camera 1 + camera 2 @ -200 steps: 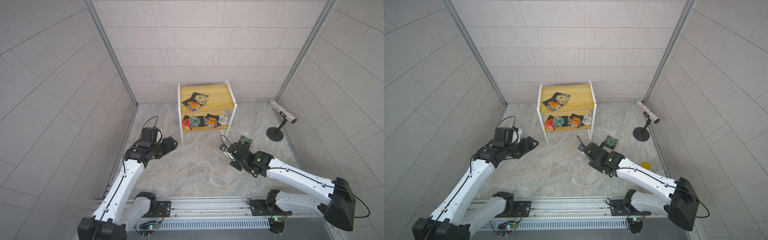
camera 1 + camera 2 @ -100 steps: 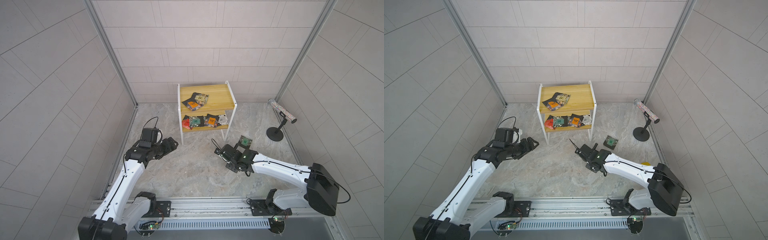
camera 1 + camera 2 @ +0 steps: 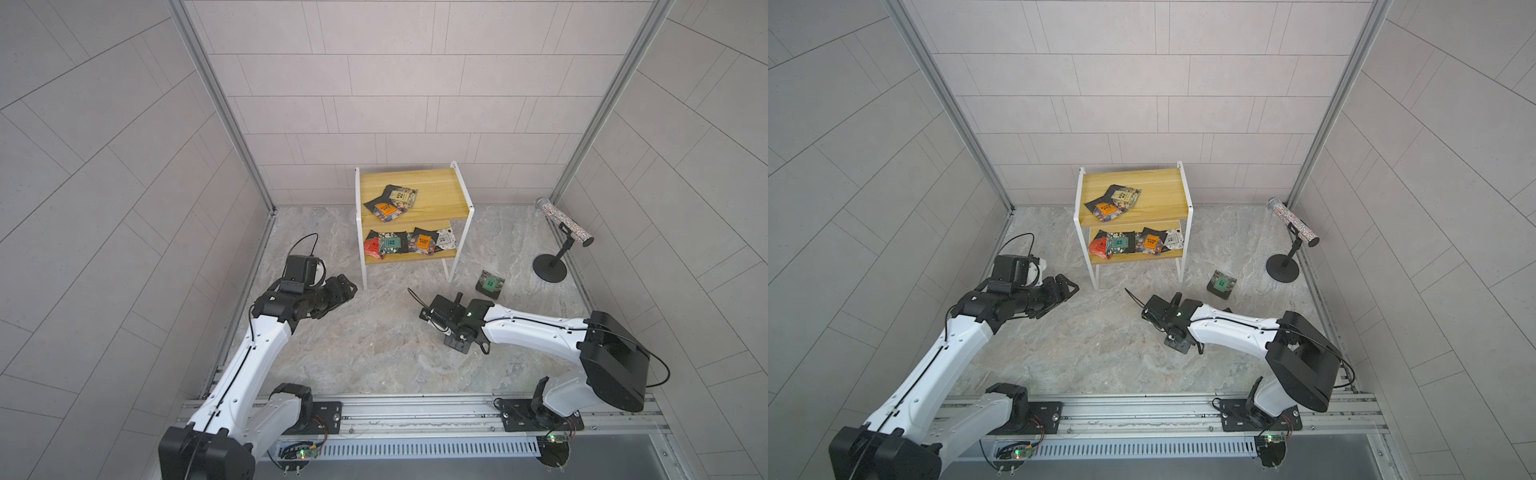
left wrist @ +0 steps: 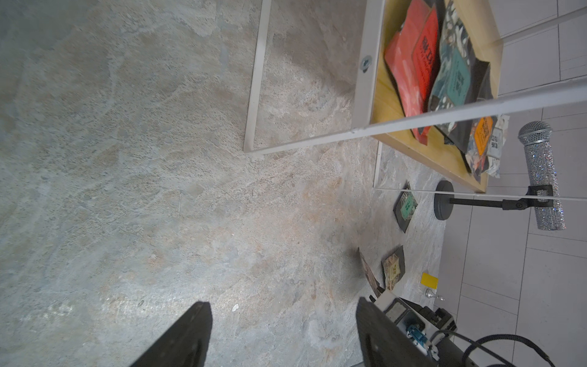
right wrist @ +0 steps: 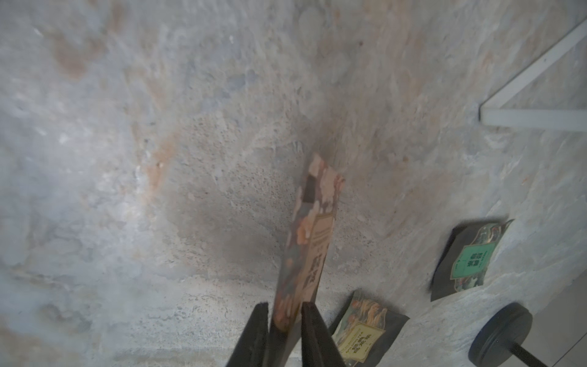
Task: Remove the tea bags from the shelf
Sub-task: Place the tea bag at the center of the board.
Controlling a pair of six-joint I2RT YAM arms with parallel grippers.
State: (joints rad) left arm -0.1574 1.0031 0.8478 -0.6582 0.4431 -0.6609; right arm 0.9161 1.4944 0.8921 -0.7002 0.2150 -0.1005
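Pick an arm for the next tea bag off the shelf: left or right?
Left. The left gripper is open, empty and faces the shelf from close by. The right gripper sits farther out with a tea bag between its jaws.

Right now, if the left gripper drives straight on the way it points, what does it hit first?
Probably the shelf: in both top views the left gripper, jaws open and empty, points at the foot of its nearest white leg, with only bare floor between. Its height there is hard to judge.
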